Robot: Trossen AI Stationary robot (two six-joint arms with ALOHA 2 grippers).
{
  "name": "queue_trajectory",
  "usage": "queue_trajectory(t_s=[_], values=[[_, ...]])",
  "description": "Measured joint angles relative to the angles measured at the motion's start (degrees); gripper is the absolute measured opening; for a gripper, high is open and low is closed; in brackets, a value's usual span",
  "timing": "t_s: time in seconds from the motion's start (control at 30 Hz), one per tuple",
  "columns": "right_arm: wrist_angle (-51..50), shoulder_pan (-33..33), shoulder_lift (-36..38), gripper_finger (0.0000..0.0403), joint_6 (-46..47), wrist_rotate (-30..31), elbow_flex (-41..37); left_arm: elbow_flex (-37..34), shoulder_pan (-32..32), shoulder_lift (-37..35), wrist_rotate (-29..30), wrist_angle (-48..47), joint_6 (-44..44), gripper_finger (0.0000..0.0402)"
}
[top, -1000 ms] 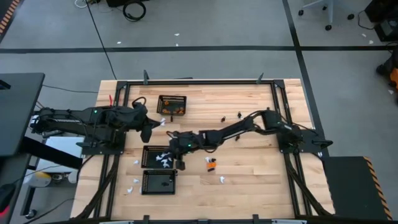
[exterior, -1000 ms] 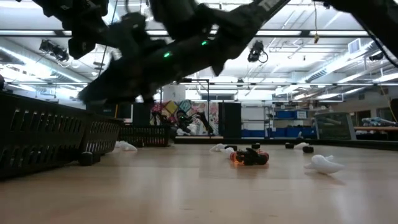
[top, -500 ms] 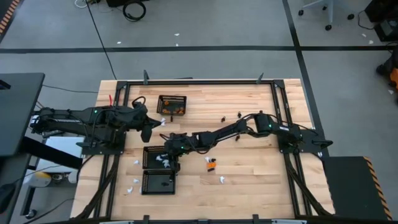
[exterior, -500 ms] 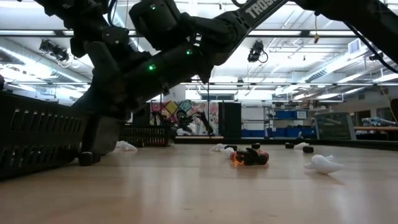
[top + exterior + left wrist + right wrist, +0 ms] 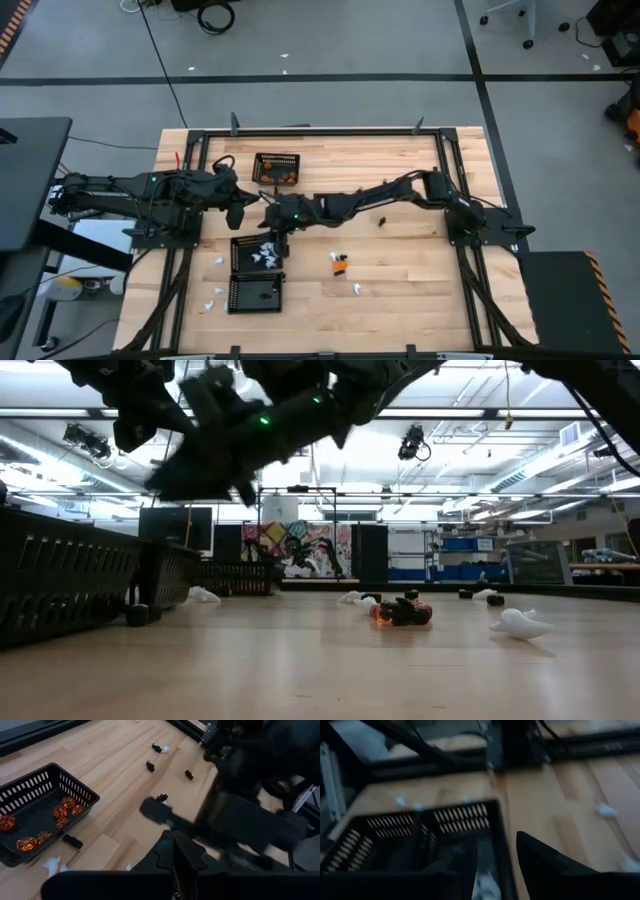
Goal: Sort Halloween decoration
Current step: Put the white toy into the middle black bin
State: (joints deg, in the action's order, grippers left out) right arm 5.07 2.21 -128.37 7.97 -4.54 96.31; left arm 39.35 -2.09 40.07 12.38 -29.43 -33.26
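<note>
A wooden table (image 5: 400,290) framed by black rails stands on a grey floor; the low view alone shows the long room behind it, with ceiling strip lights and shelving.

From above, three black mesh baskets show. The far basket (image 5: 277,168) holds orange pieces (image 5: 288,179), the middle basket (image 5: 256,252) holds white pieces (image 5: 262,252), and the near basket (image 5: 255,293) holds a dark piece. Loose white pieces (image 5: 356,290) lie on the bare wood, an orange-and-black cluster (image 5: 341,263) sits right of the middle basket, and a black piece (image 5: 383,217) lies farther back.

The left gripper (image 5: 240,212) hangs near the far basket with its fingers closed together and nothing seen between them. Its wrist view adds detail the overhead lacks: orange pumpkins (image 5: 64,810) in the basket (image 5: 75,785), a black piece (image 5: 73,841) on the wood beside it, and several black pieces (image 5: 150,766) scattered beyond.

The right gripper (image 5: 276,222) reaches across the table to just behind the middle basket. Its wrist view shows its fingers (image 5: 545,857) parted and empty above the basket's mesh wall (image 5: 455,816), with a white piece (image 5: 485,884) below.

The low view shows a white piece (image 5: 521,623) and the cluster (image 5: 401,611) up close.
</note>
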Motion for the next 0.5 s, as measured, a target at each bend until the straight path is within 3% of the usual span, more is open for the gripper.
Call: queue_trajectory(t_s=[0.17, 0.5], values=[[3.53, -0.83, 6.56, 0.0140, 1.98, 0.72, -12.97, 0.00, -0.02, 0.00, 0.00, -0.93, 0.02, 0.0009], [16.40, -0.11, 24.67, 0.0142, 8.92, 13.91, -44.74, 0.00, 0.00, 0.02, 1.04, -1.14, 0.02, 0.0009]])
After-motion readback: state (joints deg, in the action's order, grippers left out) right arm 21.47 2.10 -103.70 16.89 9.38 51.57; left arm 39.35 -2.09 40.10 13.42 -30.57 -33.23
